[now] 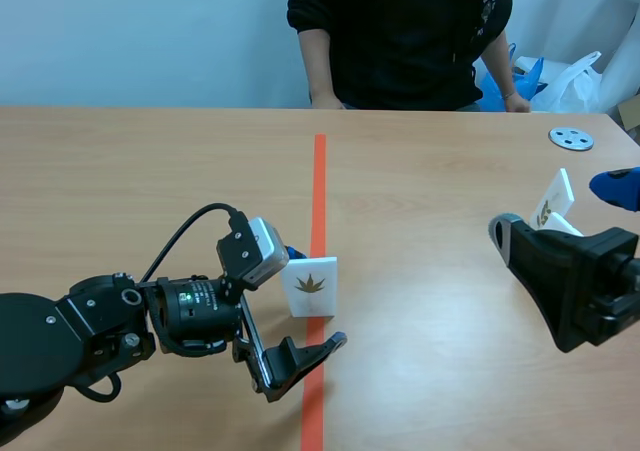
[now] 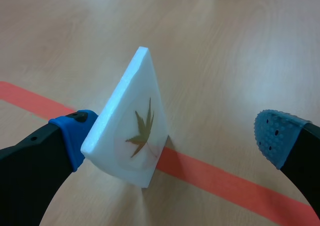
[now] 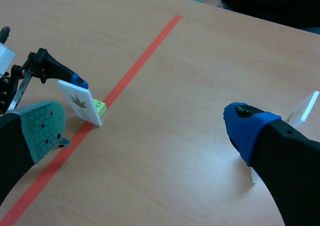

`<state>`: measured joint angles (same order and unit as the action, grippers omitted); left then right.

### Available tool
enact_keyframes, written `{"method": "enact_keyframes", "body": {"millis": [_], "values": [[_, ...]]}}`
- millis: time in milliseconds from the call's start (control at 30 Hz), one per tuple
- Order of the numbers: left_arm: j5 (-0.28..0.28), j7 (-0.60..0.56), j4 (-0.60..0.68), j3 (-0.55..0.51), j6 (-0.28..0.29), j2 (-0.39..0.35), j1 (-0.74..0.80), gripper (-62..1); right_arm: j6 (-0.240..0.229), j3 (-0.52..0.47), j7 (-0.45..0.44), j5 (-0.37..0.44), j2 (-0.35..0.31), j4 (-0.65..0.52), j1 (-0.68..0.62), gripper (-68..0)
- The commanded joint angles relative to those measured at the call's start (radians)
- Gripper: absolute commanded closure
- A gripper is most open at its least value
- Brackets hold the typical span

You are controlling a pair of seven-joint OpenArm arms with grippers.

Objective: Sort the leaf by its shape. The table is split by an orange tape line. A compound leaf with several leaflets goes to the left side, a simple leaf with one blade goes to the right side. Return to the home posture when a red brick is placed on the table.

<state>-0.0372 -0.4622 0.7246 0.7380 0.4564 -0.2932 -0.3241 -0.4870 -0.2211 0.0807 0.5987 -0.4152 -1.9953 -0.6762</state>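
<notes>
Fingers of the left hand (image 2: 172, 133) stand wide apart around a white square plaque (image 2: 132, 121) that carries a brown leaf with several pointed lobes. The blue pad (image 2: 72, 136) of one finger touches the back edge of the plaque, and the other finger is well apart from it. The plaque stands tilted on the orange tape line (image 1: 320, 171) of the wooden tabletop (image 1: 150, 191), with a small yellow-green block (image 3: 99, 105) just beside its lower edge. The right hand (image 3: 142, 125) is also spread apart and holds nothing. A second white plaque (image 1: 552, 201) stands near it, on the right side. A grey round disc (image 1: 571, 138) lies farther off. A person in a black top (image 1: 400, 31) sits across the tabletop.
</notes>
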Motion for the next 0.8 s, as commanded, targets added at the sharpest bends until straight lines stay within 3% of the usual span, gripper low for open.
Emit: {"method": "enact_keyframes", "body": {"millis": [0, 367, 467, 567, 667, 767], "values": [[0.010, -0.017, 0.003, -0.007, -0.001, -0.001, -0.012, -62.3, 0.003, -0.002, -0.011, 0.007, -0.006, 0.000, 0.011, -67.9], [0.010, -0.020, -0.012, -0.007, -0.026, -0.001, -0.012, -61.9, 0.003, -0.002, -0.011, 0.008, -0.006, 0.000, 0.011, -67.9], [0.011, -0.018, -0.012, -0.007, -0.075, 0.000, -0.011, -51.4, 0.003, -0.002, -0.011, 0.008, -0.006, 0.000, 0.011, -67.9], [0.019, -0.017, -0.012, -0.007, -0.121, -0.001, -0.012, -47.3, 0.003, -0.002, -0.011, 0.008, -0.006, 0.000, 0.011, -67.9], [0.019, -0.017, -0.012, -0.007, -0.126, 0.000, -0.011, -47.1, 0.003, -0.002, -0.011, 0.008, -0.006, 0.000, 0.011, -67.9], [0.026, -0.012, -0.012, -0.005, -0.125, 0.006, -0.011, -38.0, 0.003, -0.002, -0.011, 0.008, -0.006, 0.000, 0.011, -67.9]]}}
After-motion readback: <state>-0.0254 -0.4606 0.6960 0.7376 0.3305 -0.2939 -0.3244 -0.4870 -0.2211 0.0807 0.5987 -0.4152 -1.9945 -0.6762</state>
